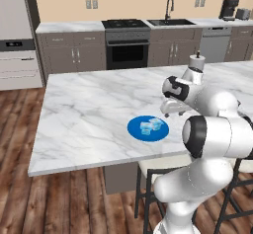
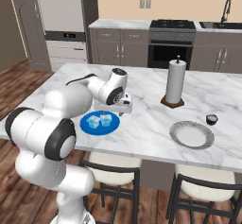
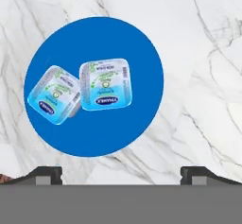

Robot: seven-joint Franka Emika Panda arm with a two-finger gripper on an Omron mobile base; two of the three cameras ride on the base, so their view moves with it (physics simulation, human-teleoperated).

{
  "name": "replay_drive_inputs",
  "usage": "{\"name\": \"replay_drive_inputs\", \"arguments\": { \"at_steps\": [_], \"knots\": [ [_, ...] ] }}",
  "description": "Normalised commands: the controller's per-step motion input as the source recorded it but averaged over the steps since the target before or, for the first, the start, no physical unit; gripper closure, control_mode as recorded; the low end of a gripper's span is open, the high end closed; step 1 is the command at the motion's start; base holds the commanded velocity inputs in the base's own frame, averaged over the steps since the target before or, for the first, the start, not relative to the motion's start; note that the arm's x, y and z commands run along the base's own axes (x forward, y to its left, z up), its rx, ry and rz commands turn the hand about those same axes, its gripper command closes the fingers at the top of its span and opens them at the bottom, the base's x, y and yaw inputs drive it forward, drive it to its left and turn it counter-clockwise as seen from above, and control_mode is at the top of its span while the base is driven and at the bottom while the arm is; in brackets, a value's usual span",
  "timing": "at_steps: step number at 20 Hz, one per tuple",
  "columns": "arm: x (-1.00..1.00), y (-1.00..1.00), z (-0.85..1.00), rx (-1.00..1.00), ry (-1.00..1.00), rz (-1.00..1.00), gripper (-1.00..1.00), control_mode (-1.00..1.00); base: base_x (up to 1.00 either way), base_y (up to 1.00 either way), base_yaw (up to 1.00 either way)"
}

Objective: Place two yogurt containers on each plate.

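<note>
Left base view looks forward and down from behind the arm's left, across the marble surface [image 1: 84, 114] toward the stove wall. Right base view does likewise from the right (slightly wider, taking in the paper towel roll [image 2: 174, 82]). Both share the blue plate [image 1: 147, 128]. Hand view looks steeply down at that plate from close above.

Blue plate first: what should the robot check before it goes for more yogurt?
1. Blue plate has two pale blue yogurt cups: ok.
2. Both cups inside its rim: ok.
3. Gripper open and empty: ok.
4. Grey plate has two cups: not ok, none on it.
5. Dark yogurt cup stands apart beside the grey plate: ok.
6. Fourth cup's place: cannot tell.
</note>
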Motion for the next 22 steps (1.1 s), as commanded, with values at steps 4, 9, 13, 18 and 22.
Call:
{"name": "replay_drive_inputs", "arguments": {
  "at_steps": [4,9,13,18,22],
  "knots": [
    [-0.63,-0.28,0.17,-0.01,0.04,-0.18,-1.0,-1.0,0.0,0.0,0.0],
    [-0.69,-0.1,0.03,0.0,0.06,-0.24,-1.0,-1.0,0.0,0.0,0.0],
    [-0.58,-0.01,0.0,0.0,0.0,-0.16,-1.0,-1.0,0.0,0.0,0.0],
    [-0.28,-0.02,0.0,-0.01,0.0,-0.05,-1.0,-1.0,0.0,0.0,0.0],
    [-0.01,0.0,0.0,0.0,0.04,0.0,-1.0,-1.0,0.0,0.0,0.0]
  ]
}}
